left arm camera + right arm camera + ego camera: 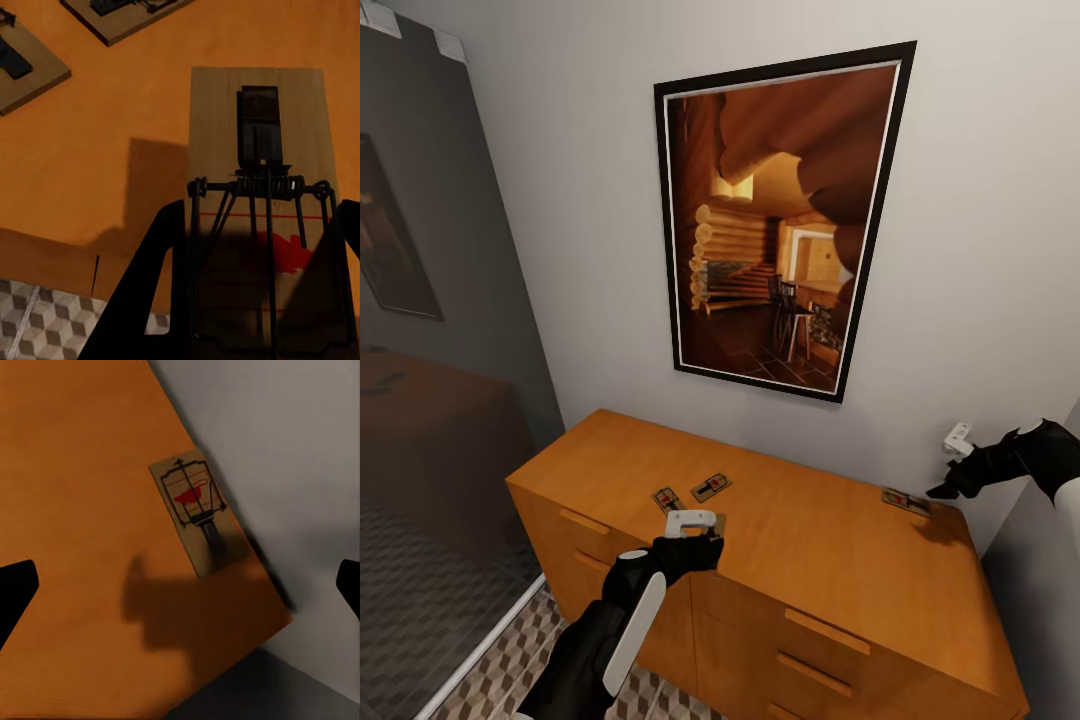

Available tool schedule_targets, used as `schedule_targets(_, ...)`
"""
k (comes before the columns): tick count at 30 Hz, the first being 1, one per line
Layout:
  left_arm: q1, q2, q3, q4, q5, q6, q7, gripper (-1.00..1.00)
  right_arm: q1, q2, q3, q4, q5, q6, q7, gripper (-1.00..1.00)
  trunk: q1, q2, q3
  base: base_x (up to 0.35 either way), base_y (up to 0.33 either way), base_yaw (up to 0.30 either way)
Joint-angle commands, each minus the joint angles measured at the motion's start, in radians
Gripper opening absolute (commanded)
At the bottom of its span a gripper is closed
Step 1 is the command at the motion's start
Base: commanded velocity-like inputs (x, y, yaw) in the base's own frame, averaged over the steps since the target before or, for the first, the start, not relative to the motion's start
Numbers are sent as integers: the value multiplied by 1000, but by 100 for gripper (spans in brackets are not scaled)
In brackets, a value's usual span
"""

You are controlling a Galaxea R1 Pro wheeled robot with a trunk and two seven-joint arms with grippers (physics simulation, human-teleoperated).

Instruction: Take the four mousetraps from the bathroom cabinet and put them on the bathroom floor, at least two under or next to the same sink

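1. Left gripper (259, 300): in the left wrist view its two dark fingers (146, 300) stand either side of one mousetrap (262, 187), flanking the board's near end with the red mark and spring bar between them. They appear closed against the board's edges, pinching it. The board sits at the cabinet's front edge; whether it is lifted off the top cannot be told.
2. In the head view the left gripper (695, 540) is over the front part of the cabinet (810, 540), just in front of two more mousetraps.
3. Those two mousetraps lie flat on the cabinet top, side by side and apart: one (667, 498) nearer the front, the other (711, 486) just beyond it. The left wrist view shows both beyond the held board.
4. Right gripper (180, 585): its fingers (16, 589) are spread wide, at opposite sides of the right wrist view, holding and touching nothing.
5. The fourth mousetrap (196, 510) lies flat on the cabinet top at its right rear corner, close to the wall (980, 250); the right gripper (950, 488) hovers above and just beside it.
6. No brand, label or legible writing on any trap; only a red mark.
7. Bathroom floor (510, 660) with cube pattern lies below the cabinet front. A framed picture (780, 220) hangs on the wall above.
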Motion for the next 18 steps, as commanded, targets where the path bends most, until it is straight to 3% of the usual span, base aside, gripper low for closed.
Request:
schedule_targets(1,-1,0,-1,-1,9,4,10,-100,-1,1,-8,-1,3,10,7,100,1,-2,-2,0,0,0)
schedule_targets(7,-1,-2,-1,-1,13,5,9,-100,-1,2,-15,1,-7,9,15,100,1,-2,-2,0,0,0)
schedule_targets(12,-1,-3,-3,-1,11,13,8,-100,-1,6,-24,3,-54,10,19,100,1,-2,-2,0,0,0)
schedule_targets(18,-1,1,0,-1,10,15,9,-100,-1,9,-25,7,-75,10,87,100,1,-2,-2,0,0,0)
